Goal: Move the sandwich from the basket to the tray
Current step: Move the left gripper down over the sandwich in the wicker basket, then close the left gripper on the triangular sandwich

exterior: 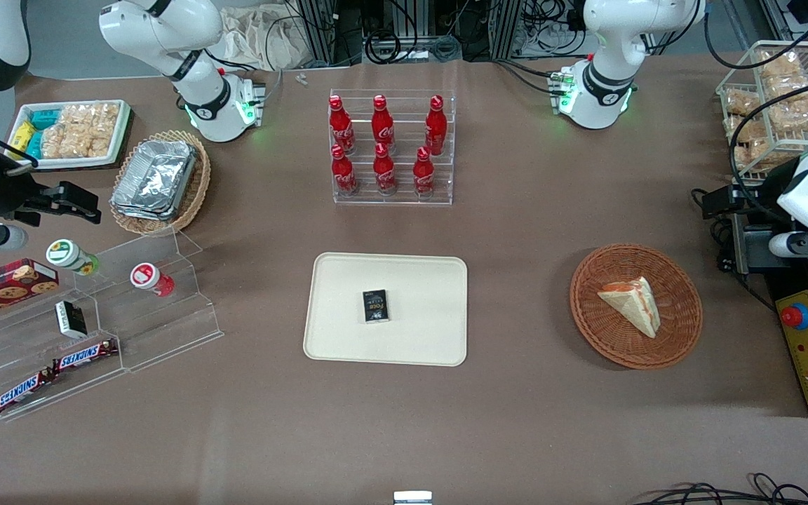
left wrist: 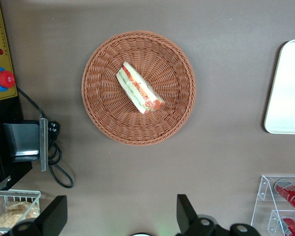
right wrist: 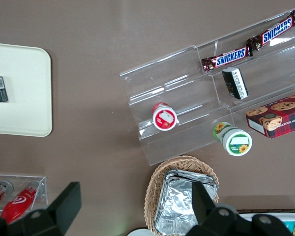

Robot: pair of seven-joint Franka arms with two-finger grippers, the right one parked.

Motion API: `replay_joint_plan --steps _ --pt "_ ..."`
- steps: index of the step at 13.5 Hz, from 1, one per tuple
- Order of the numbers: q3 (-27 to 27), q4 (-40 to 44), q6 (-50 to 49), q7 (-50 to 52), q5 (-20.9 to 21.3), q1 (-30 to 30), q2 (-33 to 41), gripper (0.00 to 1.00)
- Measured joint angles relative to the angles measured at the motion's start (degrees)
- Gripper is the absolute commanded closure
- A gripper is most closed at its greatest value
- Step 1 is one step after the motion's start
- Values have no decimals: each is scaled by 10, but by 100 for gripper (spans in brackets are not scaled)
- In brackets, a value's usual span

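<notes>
We see the sandwich (exterior: 632,304) lying in the basket (exterior: 677,344), untouched. It's a triangular wedge. In the front view its long edge runs diagonally, with the sharp tip toward the front camera and the broad end nearer the tray. From that view it's mostly pale bread face, with an orange-red strip along the upper edge.

The left wrist view shows the sandwich (left wrist: 139,88) edge-on instead: red, orange and green filling layers between pale bread, long axis diagonal across the basket (left wrist: 103,118), roughly centred in the weave. The front view doesn't show that layering clearly.

The hand (left wrist: 120,219) hovers above the counter (exterior: 516,231), off the basket rim and well clear of the sandwich. Its fingers (left wrist: 54,216) are spread wide, nothing between them. In the front view the hand itself is visible at the working arm's end of the counter, to the right of the basket and higher in the picture.

The tray sits flat, well apart from the basket, toward the parked arm's end. The front and right wrist views show a small dark box (exterior: 375,306) resting on it; the left wrist view catches just the tray's rim (left wrist: 287,88).
</notes>
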State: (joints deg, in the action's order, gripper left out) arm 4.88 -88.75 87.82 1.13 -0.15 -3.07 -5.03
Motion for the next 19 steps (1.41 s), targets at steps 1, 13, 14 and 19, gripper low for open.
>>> replay_joint_plan --steps 1,13,14,19 --pt "0 0 0 0 0 0 -1 0" --pt "-2 -175 229 298 4 -1 -39 0" --pt "-2 -203 264 328 4 -1 -40 0" --pt "-2 -256 363 442 4 -1 -74 0"
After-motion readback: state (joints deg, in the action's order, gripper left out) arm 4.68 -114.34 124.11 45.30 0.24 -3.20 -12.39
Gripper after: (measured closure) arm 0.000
